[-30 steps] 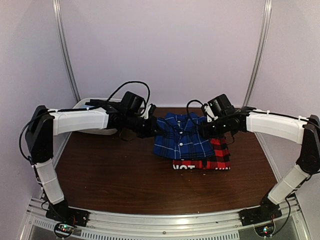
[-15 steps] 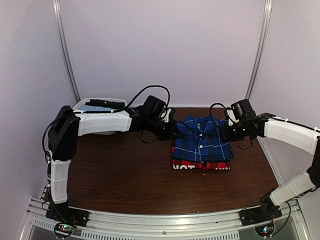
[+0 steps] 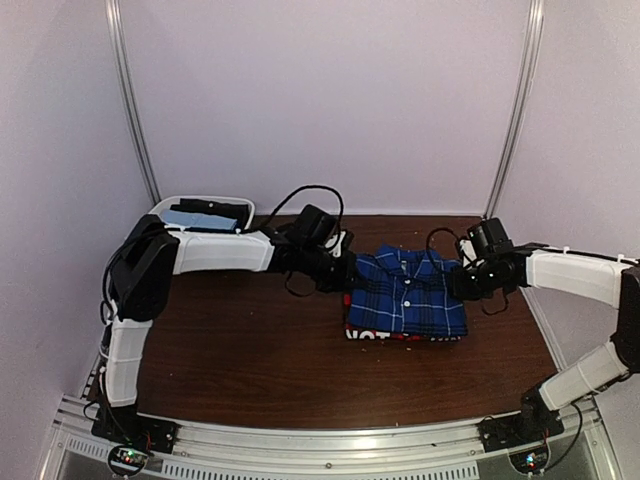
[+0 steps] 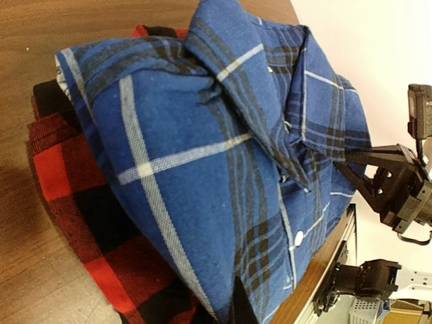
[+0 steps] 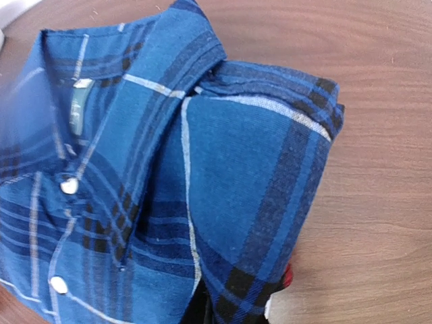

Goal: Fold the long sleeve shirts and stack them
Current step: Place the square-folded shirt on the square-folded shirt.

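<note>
stacking: we lower blue shirt [image 3: 410, 300] onto red shirt [image 3: 432, 337].
left gripper [image 3: 348, 275]: pinches it.
right gripper [image 3: 458, 283]: starts releasing it.

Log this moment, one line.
blue plaid shirt: folded, atop red-and-black shirt | left gripper: shut on its edge | right gripper: opening on its edge

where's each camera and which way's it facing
top: high behind the bases, facing down at the table; both arms, left hand and right hand at the blue shirt
left wrist: beside the shirt, facing across to the right hand; own fingertips at the bottom edge
right wrist: close above the shirt; own fingertips at the bottom edge
shared: blue shirt on red shirt
</note>
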